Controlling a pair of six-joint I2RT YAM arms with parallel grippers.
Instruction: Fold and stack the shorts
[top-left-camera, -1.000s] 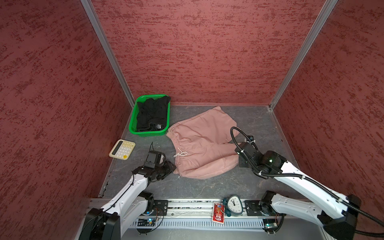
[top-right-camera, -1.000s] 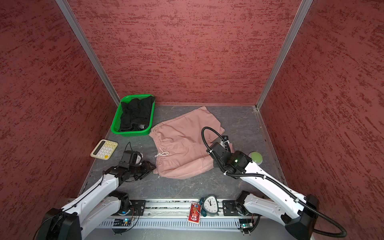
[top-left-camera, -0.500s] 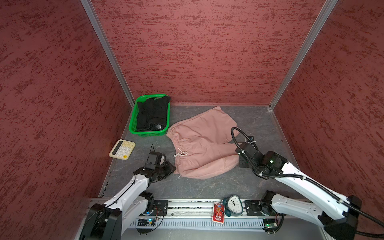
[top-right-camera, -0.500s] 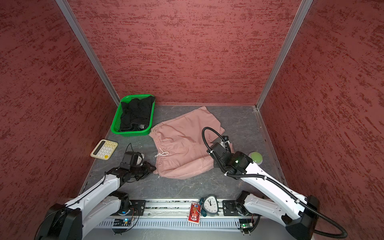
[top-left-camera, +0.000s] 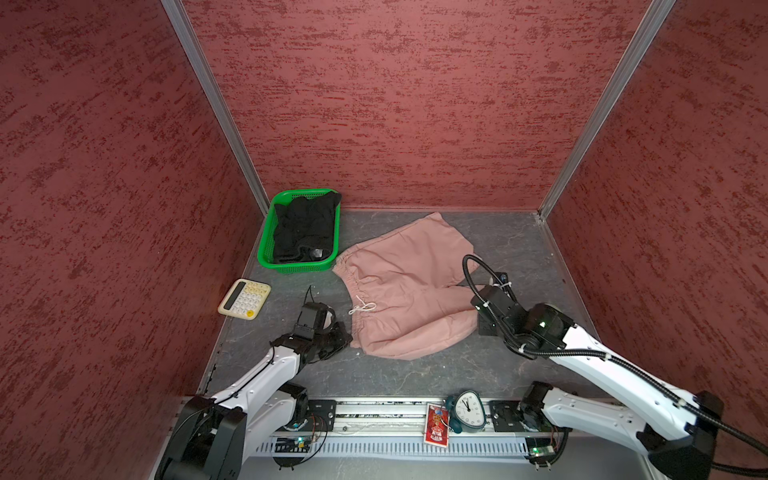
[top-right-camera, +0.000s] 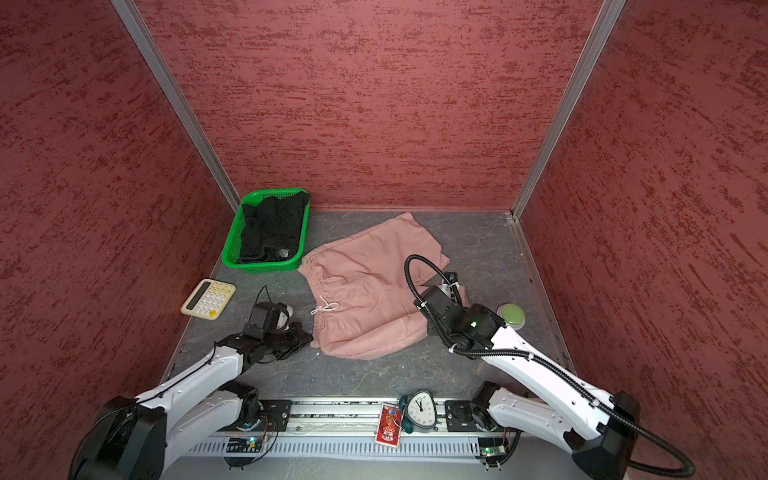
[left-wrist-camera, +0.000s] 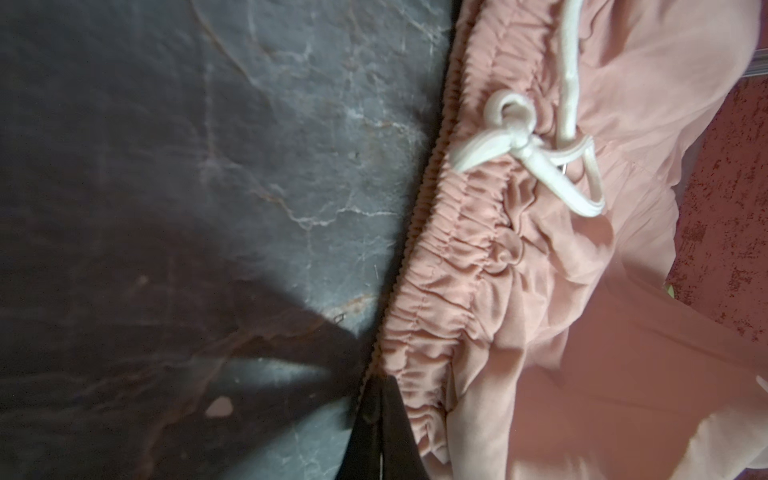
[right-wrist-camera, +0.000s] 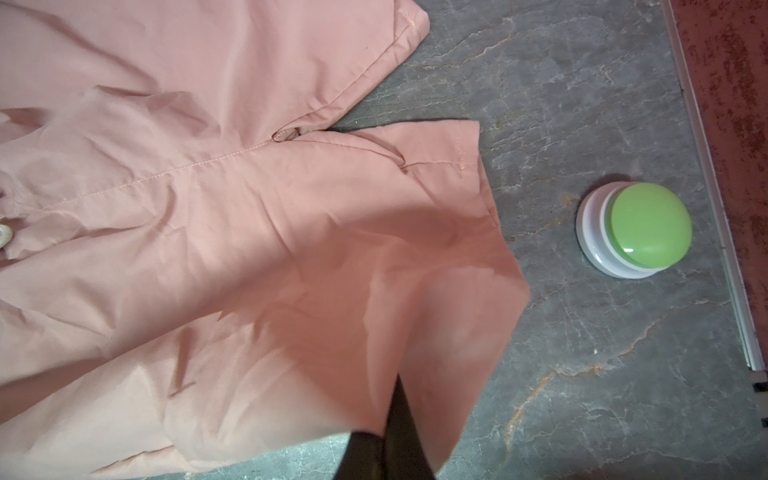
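The pink shorts (top-left-camera: 407, 291) lie spread flat mid-table, gathered waistband and white drawstring toward the left arm; both top views show them (top-right-camera: 365, 291). The black shorts (top-left-camera: 303, 228) sit bunched in the green basket (top-left-camera: 266, 249) at the back left. My left gripper (left-wrist-camera: 379, 395) is shut on the edge of the pink waistband near its front corner, low on the table (top-left-camera: 347, 338). My right gripper (right-wrist-camera: 395, 399) is shut on the hem of the nearer pink leg, which lifts well off the table at the pinch. In both top views its fingertips are hidden under the wrist.
A cream calculator (top-left-camera: 244, 299) lies by the left wall. A green push button (top-right-camera: 512, 315) stands just right of the right gripper, near the right wall rail (right-wrist-camera: 706, 166). A small clock (top-left-camera: 468, 409) and a red card (top-left-camera: 436, 424) rest on the front rail.
The left gripper's jaws have closed onto the waistband edge at the front left corner of the pink shorts. The right gripper has stayed shut on the leg hem, hardly moving.
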